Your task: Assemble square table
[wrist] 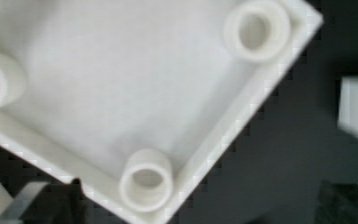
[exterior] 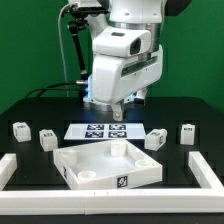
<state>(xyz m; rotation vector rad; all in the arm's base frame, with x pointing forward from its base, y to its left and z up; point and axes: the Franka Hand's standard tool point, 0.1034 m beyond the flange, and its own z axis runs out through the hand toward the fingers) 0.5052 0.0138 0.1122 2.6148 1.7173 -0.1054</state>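
One wide-open pincer point(exterior: 115, 111) hangs empty, touching nothing.

my black table point(exterior: 60, 115) carries the marker board point(exterior: 102, 130), lying flat with its tags up. a white border rail point(exterior: 8, 172) lies at the exterior view's left, a second rail point(exterior: 207, 172) at its right. green wall point(exterior: 30, 40) behind.
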